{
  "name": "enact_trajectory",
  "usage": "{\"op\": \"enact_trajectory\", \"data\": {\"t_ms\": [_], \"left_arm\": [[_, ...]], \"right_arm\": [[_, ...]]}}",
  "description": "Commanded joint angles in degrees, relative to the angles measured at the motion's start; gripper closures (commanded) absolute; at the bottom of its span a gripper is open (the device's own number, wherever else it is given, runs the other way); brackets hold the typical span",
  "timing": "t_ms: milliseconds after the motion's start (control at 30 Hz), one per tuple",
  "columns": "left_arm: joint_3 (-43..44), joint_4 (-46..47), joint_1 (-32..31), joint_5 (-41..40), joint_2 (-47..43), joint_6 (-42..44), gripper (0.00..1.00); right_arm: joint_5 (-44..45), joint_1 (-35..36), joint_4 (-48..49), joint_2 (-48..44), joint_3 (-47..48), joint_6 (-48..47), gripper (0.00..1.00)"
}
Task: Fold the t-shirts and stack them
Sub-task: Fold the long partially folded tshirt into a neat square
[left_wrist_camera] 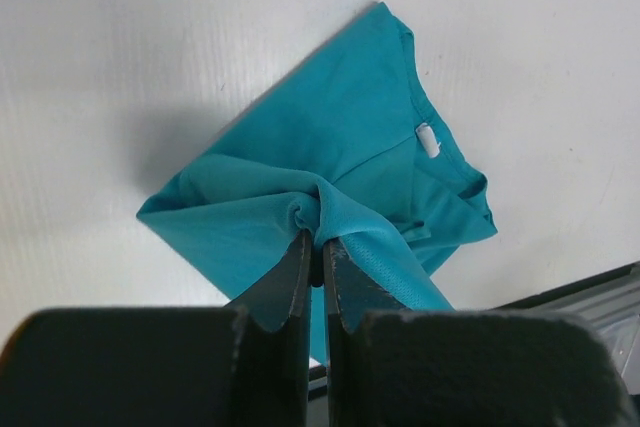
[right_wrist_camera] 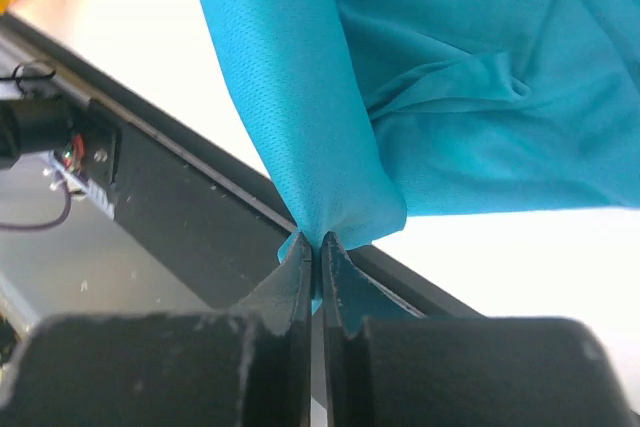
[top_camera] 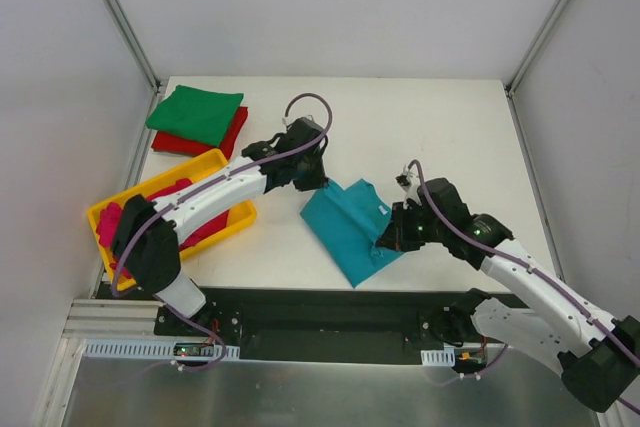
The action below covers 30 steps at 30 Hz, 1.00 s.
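The teal t-shirt lay mid-table toward the near edge — left gripper and right gripper each clamped on a bunched fold of it. Light, limp cloth, I judged; hems or corners would hold best.

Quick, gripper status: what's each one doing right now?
Left gripper: closed, pinching a fold of the teal t-shirt.
Right gripper: closed, pinching the same teal t-shirt.
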Motion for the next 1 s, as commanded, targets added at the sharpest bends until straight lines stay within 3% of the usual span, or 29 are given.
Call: {"op": "enact_trajectory", "data": {"t_ms": [0,167,367,433,500,567,633,667,767,800,933,967], "left_arm": [[7.33,1.17,0.01,-1.24,6.4,2.75,1.0],[14.44,1.17,-0.17,-0.45,15.36,4.51,1.0],[23.49,1.34,-0.34,-0.97,25.82,5.83,0.96],[27.35,1.43,-0.17,-2.64,29.51,6.17,0.77],[31.4,1.34,-0.08,-3.0,32.76,7.84,0.49],[33.7,1.34,-0.08,-2.04,32.96,8.98,0.21],[32.92,1.26,-0.17,-1.94,30.6,9.08,0.06],[31.96,1.34,-0.17,-2.21,29.01,9.43,0.01],[26.87,1.43,-0.26,-3.17,24.09,11.01,0.01],[24.94,1.69,-0.26,-3.0,22.95,11.53,0.01],[18.6,3.71,-0.17,4.19,21.7,18.02,0.01],[17.81,3.8,-0.26,9.17,22.23,21.0,0.01]], "right_arm": [[2.64,-5.06,-5.73,-1.33,-1.33,-2.0,1.0],[4.92,-10.43,-4.24,0.42,-3.0,-2.78,0.99],[16.69,-15.17,-1.34,8.32,-1.17,-4.02,0.93],[24.58,-15.62,1.29,11.14,-0.19,-4.46,0.8],[33.62,-16.06,0.17,13.87,3.04,-4.28,0.69],[43.29,-16.59,-3.16,15.72,6.2,-4.02,0.46],[46.76,-16.59,-7.46,16.25,9.91,-4.55,0.36],[46.07,-16.59,-8.79,15.47,10.09,-4.63,0.3],[37.66,-16.5,-7.76,10.39,6.51,-5.34,0.13],[33.54,-16.59,-6.62,8.45,4.84,-5.51,0.02],[9.3,-16.5,2.95,0.27,-3.77,-4.55,0.04],[4.71,-16.41,5.24,-0.87,-5.27,-3.94,0.04]]}}
